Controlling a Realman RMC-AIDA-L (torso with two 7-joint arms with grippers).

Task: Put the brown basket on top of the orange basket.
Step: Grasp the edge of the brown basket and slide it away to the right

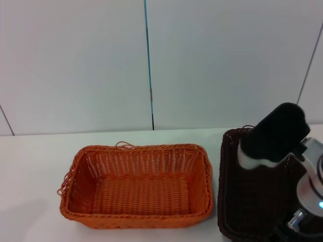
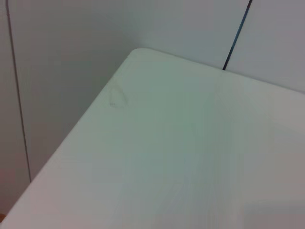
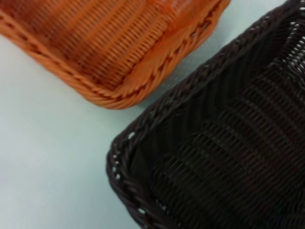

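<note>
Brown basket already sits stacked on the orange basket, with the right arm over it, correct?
Not stacked. The brown basket stands on the table beside the orange basket, a gap between them, as the head view shows. The right arm is over it.

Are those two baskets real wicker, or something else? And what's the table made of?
The orange basket and the brown basket are both woven from thin round strands with braided rims. The even colour and slight sheen suggest plastic imitation wicker, though natural dyed cane can't be ruled out. The table looks like a smooth, matte white laminate or painted board.
</note>
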